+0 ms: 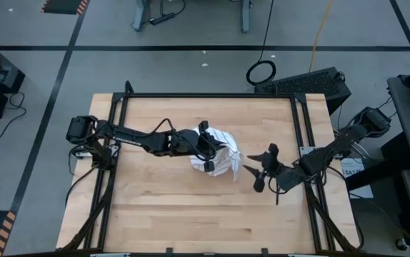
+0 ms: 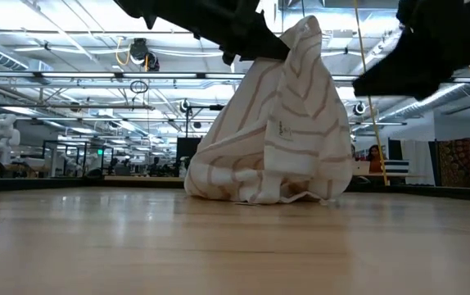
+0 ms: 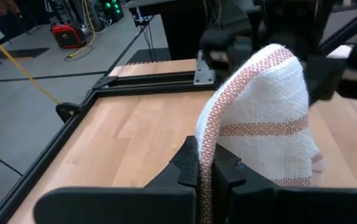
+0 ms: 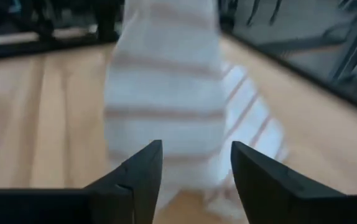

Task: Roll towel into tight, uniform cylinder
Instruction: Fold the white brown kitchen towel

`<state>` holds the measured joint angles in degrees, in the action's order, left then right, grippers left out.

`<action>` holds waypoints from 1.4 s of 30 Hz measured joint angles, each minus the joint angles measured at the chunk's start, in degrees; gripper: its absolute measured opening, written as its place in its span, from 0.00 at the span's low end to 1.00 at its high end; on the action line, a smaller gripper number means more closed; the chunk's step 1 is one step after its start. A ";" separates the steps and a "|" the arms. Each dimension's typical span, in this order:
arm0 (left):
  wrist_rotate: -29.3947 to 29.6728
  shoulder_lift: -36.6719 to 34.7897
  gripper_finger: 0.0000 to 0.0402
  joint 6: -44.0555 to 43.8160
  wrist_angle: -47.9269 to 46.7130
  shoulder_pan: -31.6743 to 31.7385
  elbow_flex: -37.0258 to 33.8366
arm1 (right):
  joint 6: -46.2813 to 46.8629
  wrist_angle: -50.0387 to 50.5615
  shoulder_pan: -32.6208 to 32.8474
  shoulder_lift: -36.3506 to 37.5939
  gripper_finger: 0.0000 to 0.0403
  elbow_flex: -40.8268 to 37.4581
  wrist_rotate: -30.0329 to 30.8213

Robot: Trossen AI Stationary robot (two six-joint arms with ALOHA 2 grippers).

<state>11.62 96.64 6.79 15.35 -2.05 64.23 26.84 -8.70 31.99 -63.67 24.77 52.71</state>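
The towel [image 1: 225, 158], white with thin reddish-brown stripes, stands as a bunched heap at the middle of the wooden table [image 1: 162, 207]. In the low view its top [image 2: 300, 37] is drawn up into a peak and its lower folds [image 2: 259, 192] rest on the wood. My left gripper [image 3: 206, 173] reaches in from the table's left and is shut on the towel's upper part. My right gripper [image 4: 194, 168] hovers open just right of the towel [image 4: 166, 93], also seen in the high view [image 1: 263, 168], with nothing between its fingers. My left gripper pinches a striped edge of the towel [image 3: 207, 146] between its two fingers, coming in nearly level from the table's left. The cloth rises past the fingertips and drapes over beyond them. The towel's top is held up while its bottom lies slack on the table.
A black metal frame [image 1: 205, 95] borders the table at its far edge and along both sides. Bare wood lies on the near side [image 2: 219, 246] and to the left of the towel. The room beyond holds benches and equipment.
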 joint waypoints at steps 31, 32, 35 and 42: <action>-2.48 0.02 0.02 1.14 4.23 1.66 0.00 | -39.08 -18.11 -7.34 -6.48 0.52 10.89 -1.29; -2.70 0.02 0.02 1.16 4.22 1.65 0.00 | -38.88 -18.11 -7.69 -6.92 0.49 11.34 -0.76; -2.95 0.02 0.02 1.16 4.15 1.67 0.00 | -39.00 -18.01 -8.40 -7.88 0.41 11.83 0.19; -2.97 0.02 0.02 1.16 3.35 1.67 0.00 | -38.53 -15.80 -8.40 -8.20 0.13 11.91 3.46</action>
<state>8.64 96.66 7.94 18.70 -0.38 64.23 -11.68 -24.50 23.59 -71.88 36.69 56.17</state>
